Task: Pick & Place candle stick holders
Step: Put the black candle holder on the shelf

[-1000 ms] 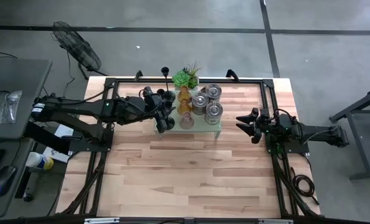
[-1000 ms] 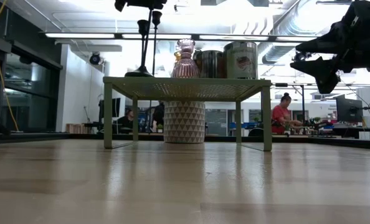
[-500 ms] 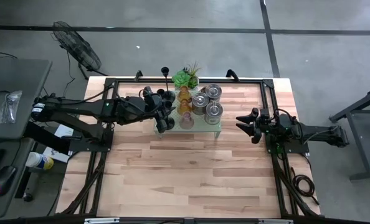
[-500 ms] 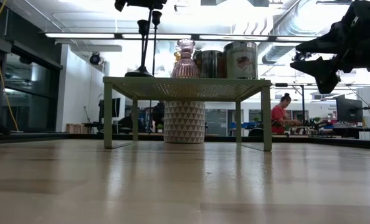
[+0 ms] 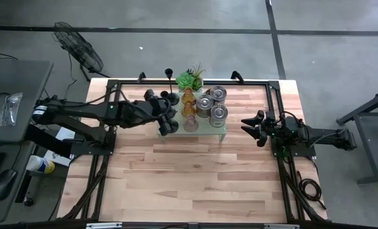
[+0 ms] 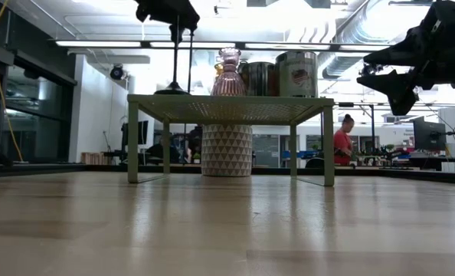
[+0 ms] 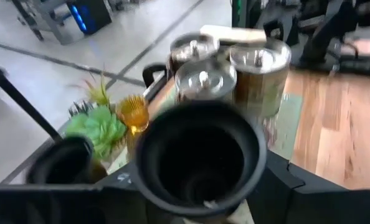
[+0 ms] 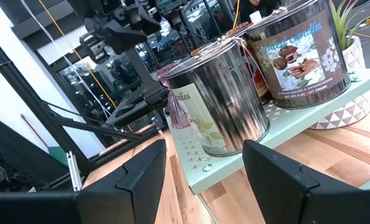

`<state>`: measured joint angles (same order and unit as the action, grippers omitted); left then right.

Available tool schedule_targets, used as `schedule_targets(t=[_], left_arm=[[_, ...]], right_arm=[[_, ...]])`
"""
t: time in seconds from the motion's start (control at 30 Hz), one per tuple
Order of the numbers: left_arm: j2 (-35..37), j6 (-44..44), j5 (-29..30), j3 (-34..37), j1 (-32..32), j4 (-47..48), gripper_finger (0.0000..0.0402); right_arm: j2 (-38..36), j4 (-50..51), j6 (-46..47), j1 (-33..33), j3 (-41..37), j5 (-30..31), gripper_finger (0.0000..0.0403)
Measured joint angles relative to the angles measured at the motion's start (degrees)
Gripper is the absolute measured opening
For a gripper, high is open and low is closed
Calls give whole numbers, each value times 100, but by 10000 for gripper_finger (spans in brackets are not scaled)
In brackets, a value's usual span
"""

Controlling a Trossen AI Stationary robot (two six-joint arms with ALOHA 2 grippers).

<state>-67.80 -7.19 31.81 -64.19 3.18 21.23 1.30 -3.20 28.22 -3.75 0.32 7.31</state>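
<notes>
Black candle stick holder [image 6: 175, 86] stands at the pale green stand's [image 6: 227, 107] left end; the left pincer [image 6: 168, 11] above it has just widened and shifted, apparently releasing it. Right pincer [image 8: 200, 171] waits beside, half-open, empty.

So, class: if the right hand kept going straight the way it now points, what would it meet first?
Probably the nearest silvery tin holder at the end of the pale green stand. The right hand has open fingers aimed at it across bare table, though it may sit slightly high; depth is unclear.
</notes>
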Motion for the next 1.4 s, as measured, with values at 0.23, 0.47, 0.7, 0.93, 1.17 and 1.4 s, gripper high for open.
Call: schedule_targets(t=[0.23, 0.47, 0.7, 0.93, 1.17, 1.4], left_arm=[[-1, -40, -1, -1, 4, -45, 189], [1, -46, 26, -8, 9, -111, 241], [81, -13, -16, -17, 9, -232, 290], [350, 287, 8, -30, 9, -563, 294], [779, 220, -46, -30, 20, -803, 294], [1098, -249, -977, -30, 23, -314, 241]], right_arm=[[13, 0, -1, -1, 2, -2, 206], [13, 0, 1, -2, 2, 0, 206], [13, 1, 0, 1, 2, -2, 206], [15, 0, -2, 1, 2, -2, 206], [15, 0, 0, 0, 2, -2, 206], [15, 1, -1, -1, 1, -2, 206]])
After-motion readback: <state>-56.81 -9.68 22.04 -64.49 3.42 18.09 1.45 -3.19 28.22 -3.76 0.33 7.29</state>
